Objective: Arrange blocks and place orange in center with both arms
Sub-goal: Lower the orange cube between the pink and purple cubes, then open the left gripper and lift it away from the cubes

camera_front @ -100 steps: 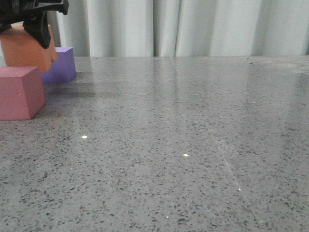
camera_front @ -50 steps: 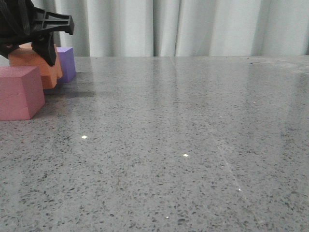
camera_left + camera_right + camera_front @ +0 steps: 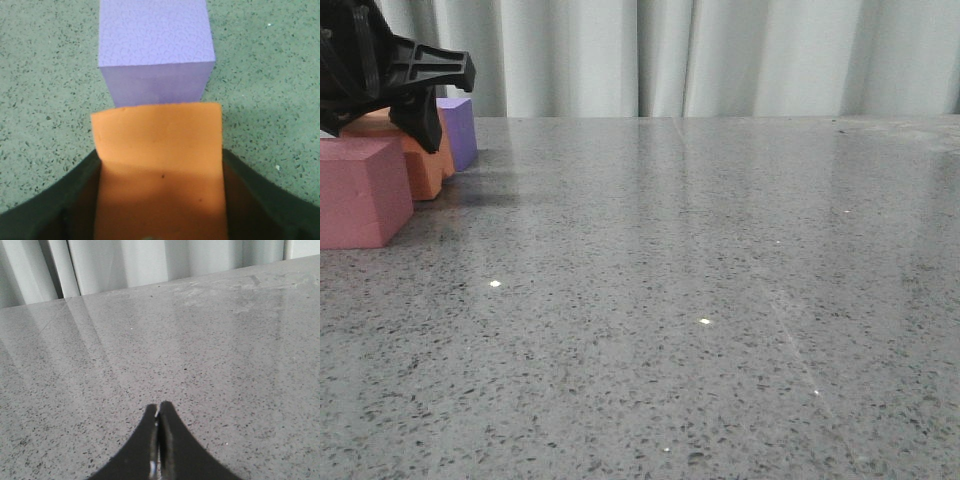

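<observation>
At the table's far left, the orange cube (image 3: pixel 426 165) sits low between the pinkish-red cube (image 3: pixel 360 195) in front and the purple cube (image 3: pixel 461 130) behind. My left gripper (image 3: pixel 395 105) is opening around it from above. In the left wrist view the black fingers (image 3: pixel 65 200) are at both sides of the orange cube (image 3: pixel 157 150), and the purple cube (image 3: pixel 155 45) lies just beyond it, nearly touching. My right gripper (image 3: pixel 159 406) is shut with nothing in it, over bare table, and does not show in the front view.
The grey speckled table (image 3: pixel 700 280) stretches to the right of the blocks. A pale curtain (image 3: pixel 720 55) hangs behind the table's far edge.
My left gripper has come down with the orange cube, from above the pinkish-red cube to table level between the pinkish-red and purple cubes.
</observation>
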Tool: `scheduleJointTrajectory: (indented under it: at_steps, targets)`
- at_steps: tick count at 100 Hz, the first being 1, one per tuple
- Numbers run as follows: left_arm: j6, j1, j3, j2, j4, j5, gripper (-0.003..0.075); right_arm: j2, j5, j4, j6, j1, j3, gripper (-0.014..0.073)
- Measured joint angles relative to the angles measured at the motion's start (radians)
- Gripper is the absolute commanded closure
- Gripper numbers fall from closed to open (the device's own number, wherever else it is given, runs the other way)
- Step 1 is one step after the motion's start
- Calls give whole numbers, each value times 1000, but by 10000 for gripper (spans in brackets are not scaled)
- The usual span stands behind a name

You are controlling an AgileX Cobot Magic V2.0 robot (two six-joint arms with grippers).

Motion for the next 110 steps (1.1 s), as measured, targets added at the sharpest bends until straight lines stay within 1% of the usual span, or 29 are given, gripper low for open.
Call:
scheduleJointTrajectory:
  at_steps: [10, 17, 41, 50, 57, 82, 110]
  targets:
    - [8, 0, 4, 0, 0, -7, 237, 0, 0, 0, 0, 0, 0, 661]
    - [15, 0, 8, 0, -4, -7, 213, 0, 0, 0, 0, 0, 0, 661]
    - [23, 0, 10, 2, -10, -13, 210, 0, 0, 0, 0, 0, 0, 661]
    - [25, 0, 10, 2, -10, -14, 173, 0, 0, 0, 0, 0, 0, 661]
    - [25, 0, 10, 2, -10, -14, 161, 0, 0, 0, 0, 0, 0, 661]
    - [39, 0, 11, -14, -10, -14, 161, 0, 0, 0, 0, 0, 0, 661]
    - [61, 0, 11, -88, -10, 11, 162, 0, 0, 0, 0, 0, 0, 661]
